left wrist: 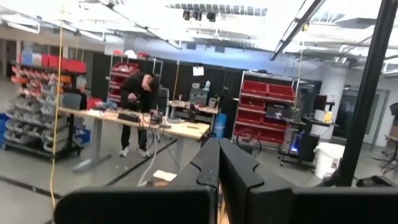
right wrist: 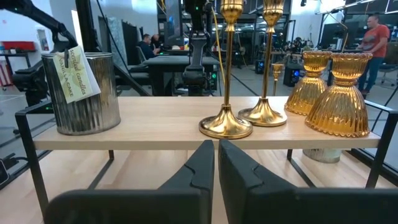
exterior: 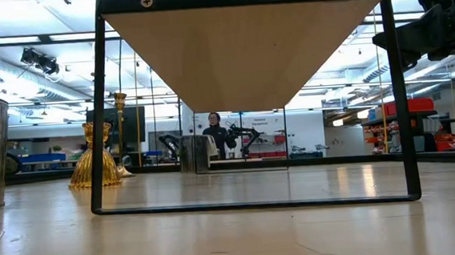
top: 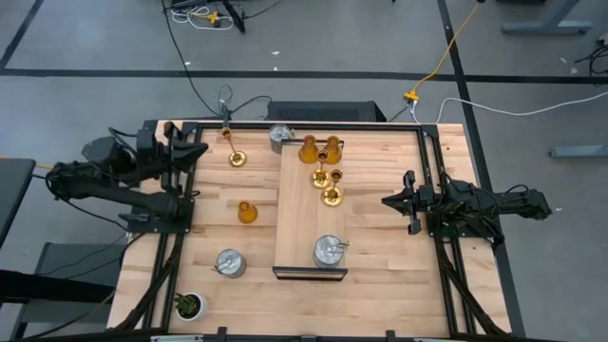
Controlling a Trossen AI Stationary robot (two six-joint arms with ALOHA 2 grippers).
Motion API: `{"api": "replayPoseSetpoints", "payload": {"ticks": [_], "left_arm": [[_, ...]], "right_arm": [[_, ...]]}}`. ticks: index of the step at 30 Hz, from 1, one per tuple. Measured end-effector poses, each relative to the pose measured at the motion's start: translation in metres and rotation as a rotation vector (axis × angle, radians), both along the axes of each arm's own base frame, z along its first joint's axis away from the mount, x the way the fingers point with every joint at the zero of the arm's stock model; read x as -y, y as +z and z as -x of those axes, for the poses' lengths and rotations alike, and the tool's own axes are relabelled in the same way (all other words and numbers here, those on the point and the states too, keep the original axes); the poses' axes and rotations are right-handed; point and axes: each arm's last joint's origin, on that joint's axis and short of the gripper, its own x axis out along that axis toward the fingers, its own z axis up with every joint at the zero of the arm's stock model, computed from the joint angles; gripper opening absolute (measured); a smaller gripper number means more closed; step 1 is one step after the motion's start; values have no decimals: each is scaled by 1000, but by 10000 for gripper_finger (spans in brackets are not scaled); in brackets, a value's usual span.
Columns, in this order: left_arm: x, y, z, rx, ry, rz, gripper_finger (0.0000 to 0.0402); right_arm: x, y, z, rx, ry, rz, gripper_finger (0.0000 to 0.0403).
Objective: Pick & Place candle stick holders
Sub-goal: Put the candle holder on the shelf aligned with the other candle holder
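We see a wooden worktop (top: pixel 380 275) from above, with a raised shelf (top: pixel 299 223) on a dark frame near its middle; we place everything else by that shelf.

On the shelf stand five holders: a silver holder (top: pixel 328 252) at its near end, two gold holders (top: pixel 331 197) (top: pixel 320 177) toward the far half, and two amber holders (top: pixel 308 149) (top: pixel 332 148) side by side at the far end. The shelf-top silver holder (right wrist: pixel 79 92) carries a paper tag.

Off the shelf, on the worktop to its left, are a gold holder (top: pixel 236 159), an amber holder (top: pixel 247 212) and a silver holder (top: pixel 230 263). Another silver holder (top: pixel 281 139) sits at the shelf's far left corner. A small potted plant (top: pixel 188 305) stands further left, at the near corner.

The left hand (top: pixel 198 171) is in motion to the left of the shelf, its fingers (left wrist: pixel 205 165) pressed together, holding nothing. The right hand (top: pixel 391 201) waits to the right of the shelf, facing it, its fingers (right wrist: pixel 245 168) closed and empty.

A person (left wrist: pixel 138 102) works at a bench in the room behind.
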Motion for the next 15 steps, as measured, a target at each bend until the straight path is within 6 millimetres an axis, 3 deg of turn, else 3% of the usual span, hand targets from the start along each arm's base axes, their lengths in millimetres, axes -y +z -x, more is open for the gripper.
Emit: {"api": "replayPoseSetpoints", "payload": {"ticks": [6, 15], "left_arm": [[0, 24, 3, 40, 5, -12, 10], [0, 27, 0, 20, 5, -14, 10]], "right_arm": [[0, 0, 0, 0, 0, 0, 27], [0, 0, 0, 0, 0, 0, 27]]}}
